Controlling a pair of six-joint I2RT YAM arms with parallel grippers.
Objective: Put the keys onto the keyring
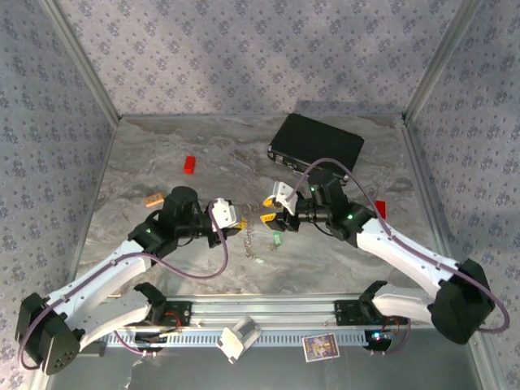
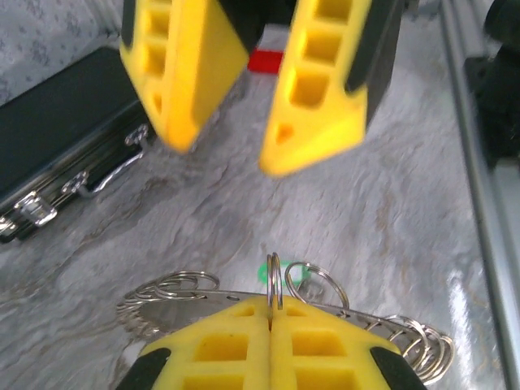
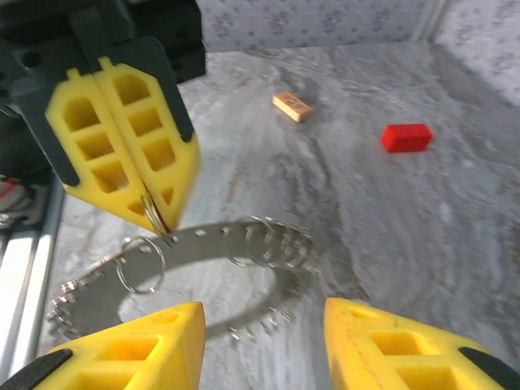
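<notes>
Top external view: the marbled table [image 1: 154,146] is the biggest thing here. Papered walls hem it at 9, 12 and 3 o'clock, and a metal rail [image 1: 276,309] runs along its 6 o'clock edge. The left arm [image 1: 97,280] reaches in from 7 o'clock and the right arm [image 1: 406,252] from 5 o'clock. Their wrists meet just short of centre, so the open marble lies mostly toward 11 o'clock and in a strip between the grippers and the rail.

The black case [image 1: 317,145] sits at 1 o'clock, close to the far edge and just behind the right wrist.

The left gripper [image 1: 238,221] has its yellow fingers pressed together, pinching one small split loop on the rim of the keyring [image 1: 253,241]. In the left wrist view that loop stands upright out of the closed fingertips [image 2: 248,313]. The right gripper [image 1: 269,210] faces it from 3 o'clock with fingers spread, holding nothing, near the left gripper but apart from it. The keyring's fringed band curves below and between both. I cannot tell whether its far side rests on the marble.

A red block [image 1: 189,165] lies at 10 o'clock and an orange-tan block [image 1: 153,199] at 9 o'clock, just beside the left arm. A second red block [image 1: 380,209] sits by the right forearm.

A mint-headed key [image 1: 277,240] lies on the table at 3 o'clock of the keyring, just beside it.
</notes>
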